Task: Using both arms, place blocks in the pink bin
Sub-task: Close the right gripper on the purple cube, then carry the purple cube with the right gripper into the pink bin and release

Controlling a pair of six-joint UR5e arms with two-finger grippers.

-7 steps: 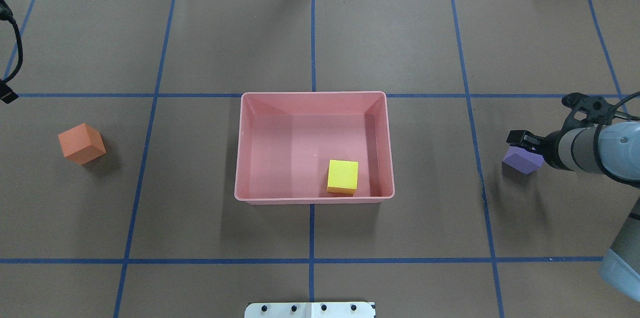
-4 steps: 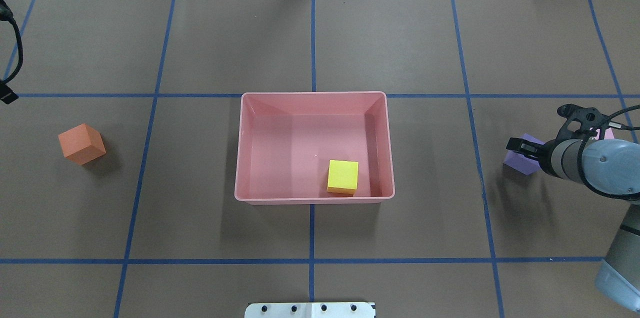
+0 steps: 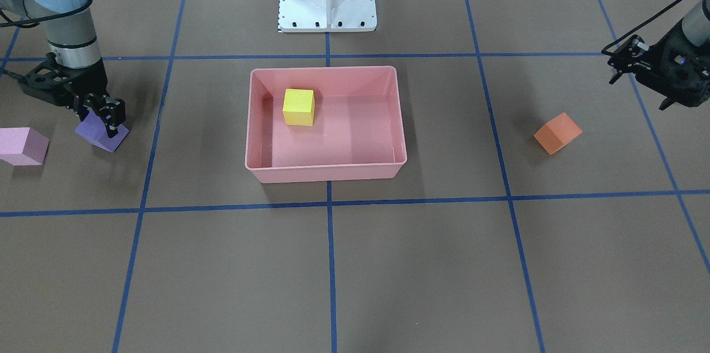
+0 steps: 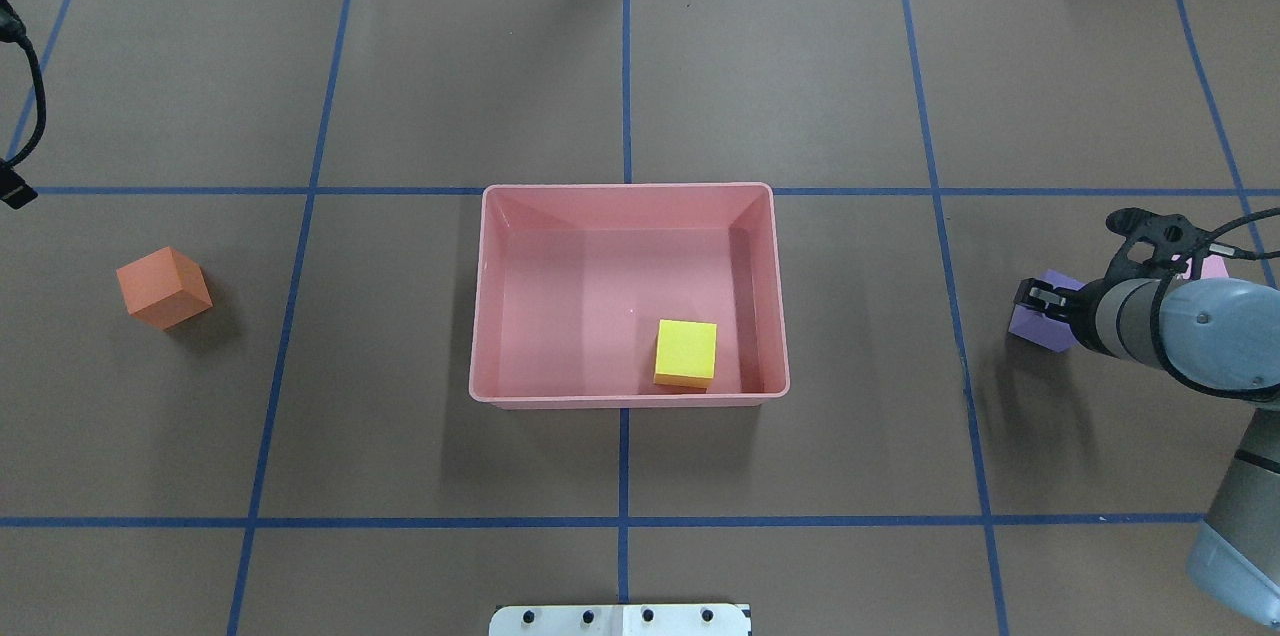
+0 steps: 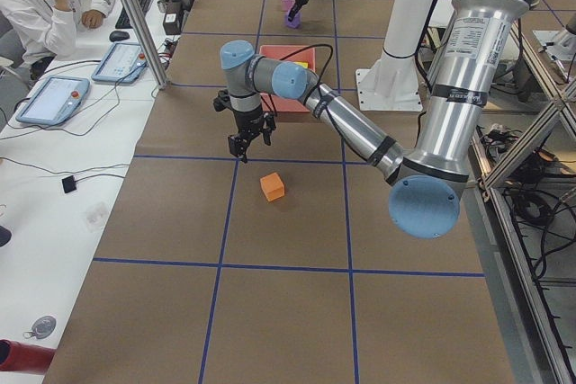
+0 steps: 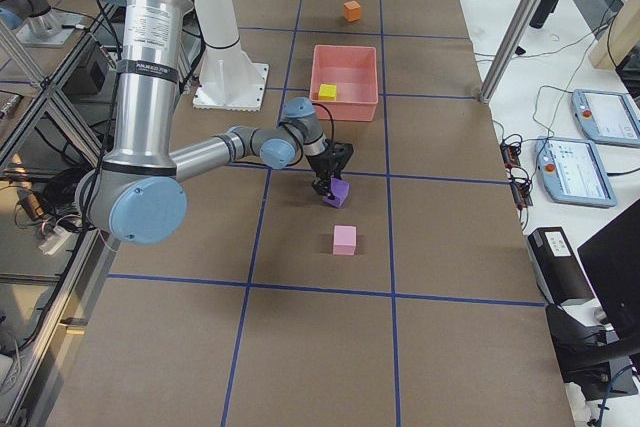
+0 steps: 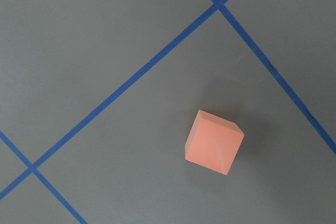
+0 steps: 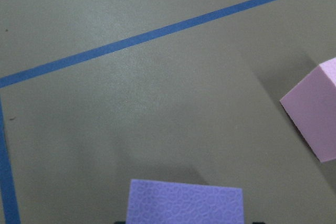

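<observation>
The right end effector (image 3: 104,122) pinches the purple cube (image 3: 102,141) — matte, sharp-edged, its face finely patterned.

The table is covered with brown paper (image 4: 800,66), which is divided into large squares by blue tape lines (image 4: 626,66). Soft, even light is cast from above. Along one side a white desk (image 5: 36,222) is set, with two tablets (image 5: 52,101) laid on it. A person (image 5: 40,6) is seated there, beside slanted metal posts (image 5: 137,20).

A robotics lab: brown paper-covered table (image 4: 800,66) gridded with blue tape lines (image 4: 627,66); grey touchscreen teach pendants (image 5: 54,101) on the white bench (image 5: 54,186) at frame left.
</observation>
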